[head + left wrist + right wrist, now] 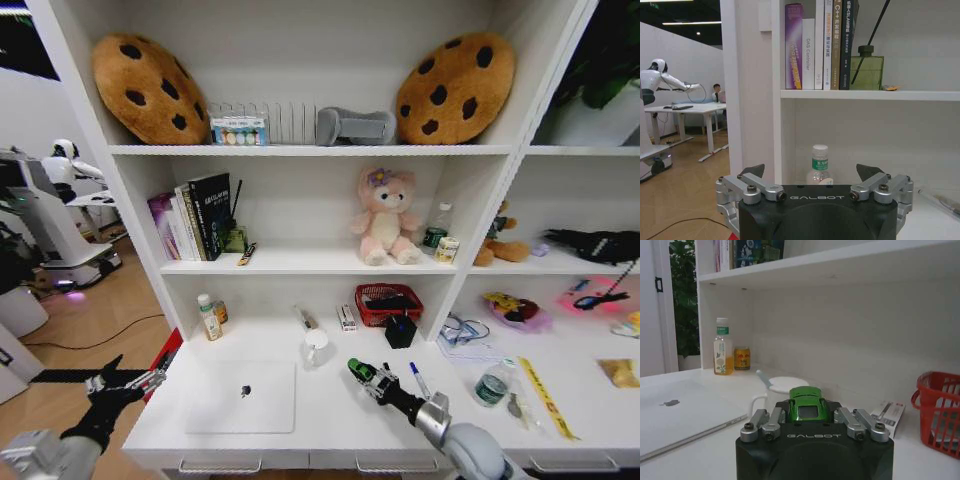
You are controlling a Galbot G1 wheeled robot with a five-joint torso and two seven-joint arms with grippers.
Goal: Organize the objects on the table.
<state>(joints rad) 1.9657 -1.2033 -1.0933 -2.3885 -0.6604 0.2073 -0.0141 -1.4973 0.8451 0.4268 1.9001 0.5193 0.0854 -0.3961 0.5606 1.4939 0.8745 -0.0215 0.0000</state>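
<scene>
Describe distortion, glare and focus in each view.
Head view: wide-angle bending bows the shelf uprights outward; a pink glow marks the far right shelf. Left wrist view: ceiling light strips glare at the top, and the open left pincer is sharp. Right wrist view: the laptop looks soft up close.

Hidden and cut-off parts

The right gripper is covering the lower half of the green gadget; the red basket is running off the right wrist view's edge, and the laptop likewise; the left gripper is hiding the bottle's base.
</scene>
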